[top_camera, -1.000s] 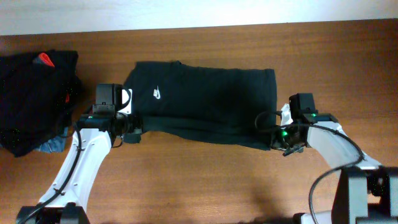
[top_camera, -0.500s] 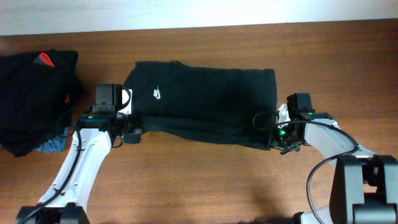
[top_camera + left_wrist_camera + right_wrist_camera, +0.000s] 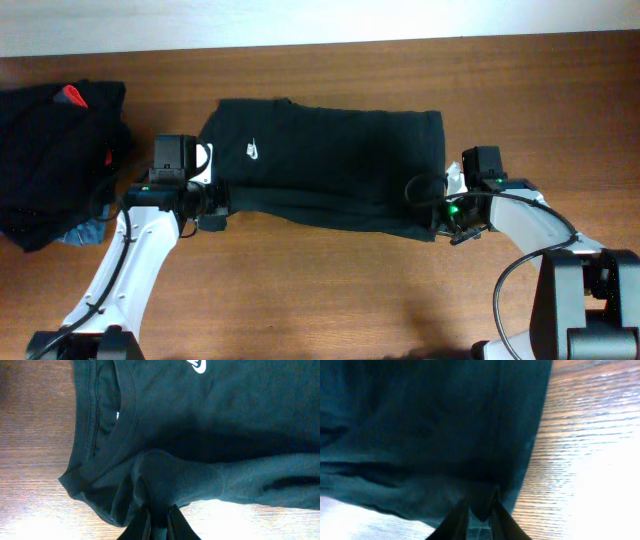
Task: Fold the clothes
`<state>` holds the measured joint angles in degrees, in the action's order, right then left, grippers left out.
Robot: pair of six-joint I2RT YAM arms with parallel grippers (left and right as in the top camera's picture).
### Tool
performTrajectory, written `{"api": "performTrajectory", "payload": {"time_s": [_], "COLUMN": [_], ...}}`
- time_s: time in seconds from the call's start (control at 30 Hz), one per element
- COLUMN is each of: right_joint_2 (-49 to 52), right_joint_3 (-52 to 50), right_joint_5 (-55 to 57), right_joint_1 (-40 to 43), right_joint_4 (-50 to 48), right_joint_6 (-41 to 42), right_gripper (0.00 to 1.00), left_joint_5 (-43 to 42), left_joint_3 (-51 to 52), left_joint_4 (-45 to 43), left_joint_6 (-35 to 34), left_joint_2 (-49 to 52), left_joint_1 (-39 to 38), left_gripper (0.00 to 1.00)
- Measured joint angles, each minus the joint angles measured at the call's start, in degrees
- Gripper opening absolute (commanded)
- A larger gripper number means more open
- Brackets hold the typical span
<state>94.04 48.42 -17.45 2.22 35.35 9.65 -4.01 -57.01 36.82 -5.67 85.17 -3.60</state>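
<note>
A dark pile (image 3: 50,150) sits at the far left of the table (image 3: 330,300). Beside it, the left gripper (image 3: 159,521) stays clamped on the shirt (image 3: 330,165), which lies flat mid-table with its logo up, at the near edge by the collar. The right gripper (image 3: 479,510) has just pinched shut on the near hem corner, so both ends look held and the fold can probably start.

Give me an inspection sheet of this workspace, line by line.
Surface: brown wooden table.
Job's things: black shirt laid flat mid-table, logo up; heap of dark clothes at the left edge.
Clutter: nothing seen.
Grippers: left gripper shut on the shirt near its collar; right gripper shut on its opposite corner.
Cables: black cable loops by the right arm.
Surroundings: pale strip beyond the table's far edge.
</note>
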Motion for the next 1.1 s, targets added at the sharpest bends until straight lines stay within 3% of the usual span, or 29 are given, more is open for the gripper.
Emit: {"api": "performTrajectory", "payload": {"time_s": [0.3, 0.5, 0.8, 1.1], "right_joint_2": [0.0, -1.5, -1.5, -1.5], "right_joint_3": [2.3, 13.7, 13.9, 13.9], "right_joint_5": [-0.9, 1.2, 8.5, 10.8], "right_joint_1": [0.0, 0.0, 0.0, 0.0], "right_joint_4": [2.2, 7.1, 9.0, 9.0], "right_joint_6": [-0.9, -1.7, -1.0, -0.1], "right_gripper": [0.04, 0.04, 0.04, 0.04], "left_joint_5": [0.0, 0.1, 2.0, 2.4], "left_joint_3": [0.0, 0.0, 0.0, 0.0], "left_joint_4": [0.0, -4.2, -6.1, -13.7], "left_joint_6": [0.0, 0.0, 0.0, 0.0], "left_joint_2": [0.0, 0.0, 2.3, 6.4], "left_joint_1": [0.0, 0.0, 0.0, 0.0], "left_gripper": [0.10, 0.11, 0.11, 0.11]}}
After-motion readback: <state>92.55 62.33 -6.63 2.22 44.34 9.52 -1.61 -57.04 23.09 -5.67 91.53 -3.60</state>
